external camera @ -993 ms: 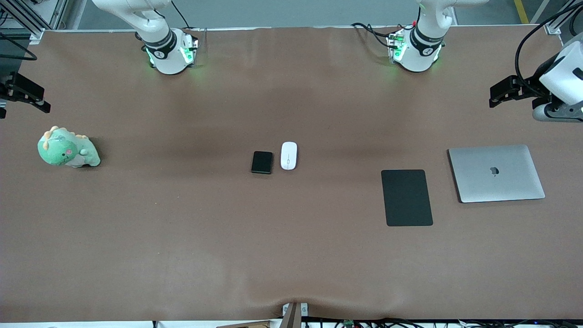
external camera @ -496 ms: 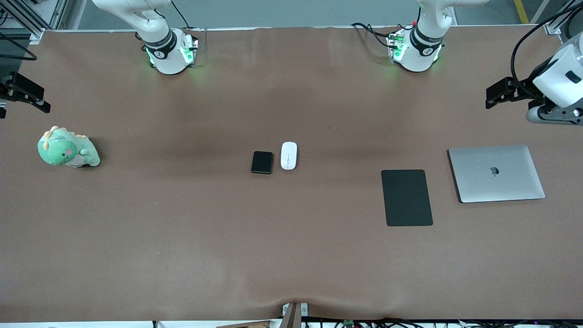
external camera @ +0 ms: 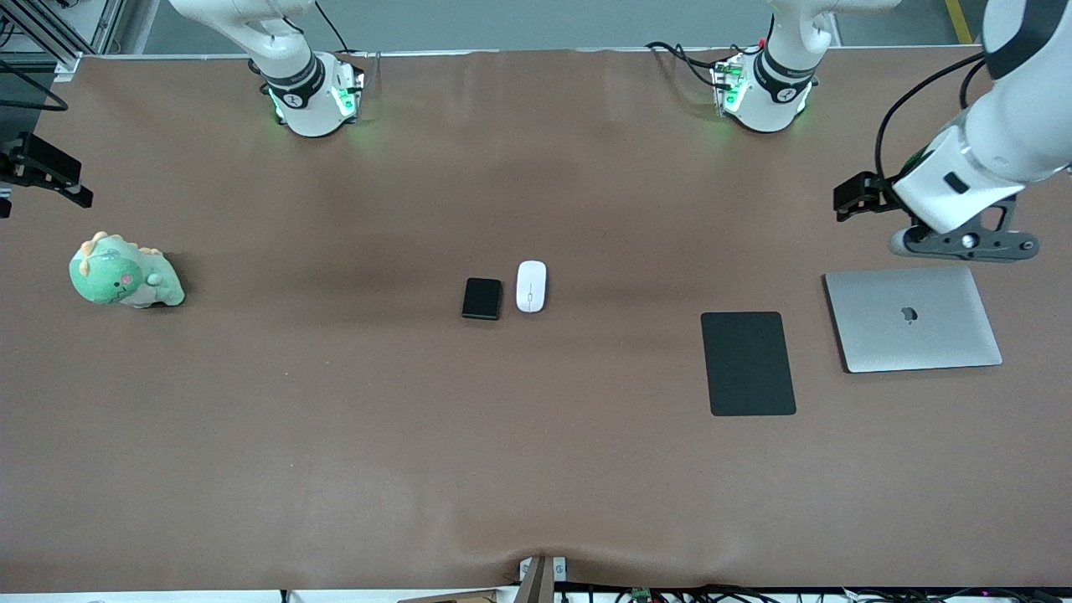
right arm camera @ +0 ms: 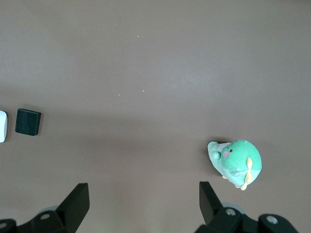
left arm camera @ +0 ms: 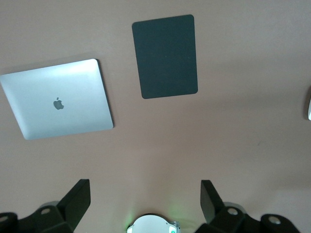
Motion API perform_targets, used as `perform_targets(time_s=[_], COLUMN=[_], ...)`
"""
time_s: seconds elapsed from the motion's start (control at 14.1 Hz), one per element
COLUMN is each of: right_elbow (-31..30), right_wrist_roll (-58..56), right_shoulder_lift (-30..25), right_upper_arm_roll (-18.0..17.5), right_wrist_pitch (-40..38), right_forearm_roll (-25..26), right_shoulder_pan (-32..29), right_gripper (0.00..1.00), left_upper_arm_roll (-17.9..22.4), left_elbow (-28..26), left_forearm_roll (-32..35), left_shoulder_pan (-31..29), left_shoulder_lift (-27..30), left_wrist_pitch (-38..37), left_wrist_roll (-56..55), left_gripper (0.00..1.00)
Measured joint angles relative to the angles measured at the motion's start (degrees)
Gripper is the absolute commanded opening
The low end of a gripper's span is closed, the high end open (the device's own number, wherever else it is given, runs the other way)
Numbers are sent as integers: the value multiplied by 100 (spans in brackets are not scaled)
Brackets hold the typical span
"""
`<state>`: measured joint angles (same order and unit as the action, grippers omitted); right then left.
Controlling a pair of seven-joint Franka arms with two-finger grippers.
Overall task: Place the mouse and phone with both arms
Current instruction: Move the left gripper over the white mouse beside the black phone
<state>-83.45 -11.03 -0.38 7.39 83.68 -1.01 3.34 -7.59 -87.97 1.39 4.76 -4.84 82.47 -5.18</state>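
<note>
The white oval mouse (external camera: pixel 531 286) and the small black phone (external camera: pixel 482 299) lie side by side at the table's middle, the phone toward the right arm's end. My left gripper (external camera: pixel 844 202) is open and empty, up in the air over the table near the laptop. Its wrist view shows open fingers (left arm camera: pixel 77 201) and a sliver of the mouse (left arm camera: pixel 309 103). My right gripper (external camera: pixel 71 186) is open and empty, up over the right arm's end of the table above the toy. Its wrist view shows the phone (right arm camera: pixel 28 121) and the mouse's edge (right arm camera: pixel 2 126).
A flat black mouse pad (external camera: pixel 748 363) and a closed silver laptop (external camera: pixel 913 318) lie toward the left arm's end; both show in the left wrist view, the pad (left arm camera: pixel 166 56) and the laptop (left arm camera: pixel 58 99). A green dinosaur toy (external camera: pixel 121 274) sits at the right arm's end.
My left arm has swung in from the table's end toward the middle, its gripper now nearer the laptop. The right arm, mouse and phone have not moved.
</note>
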Motion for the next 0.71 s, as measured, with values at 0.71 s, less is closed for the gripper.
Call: perform_targets(time_s=[0.71], right_elbow=[0], right_wrist_roll=[-1], right_shoulder_lift=[0], right_upper_arm_roll=[7], right_wrist_pitch=[0], right_forearm_roll=[0], right_shoulder_pan=[0], right_gripper=[100], left_upper_arm_roll=[-820], left_elbow=[-821], left_forearm_roll=[-84], left_shoulder_pan=[40], left_shoulder_lift=[-29], left_wrist_pitch=[1023], left_wrist_roll=[-1137], left_gripper=[100])
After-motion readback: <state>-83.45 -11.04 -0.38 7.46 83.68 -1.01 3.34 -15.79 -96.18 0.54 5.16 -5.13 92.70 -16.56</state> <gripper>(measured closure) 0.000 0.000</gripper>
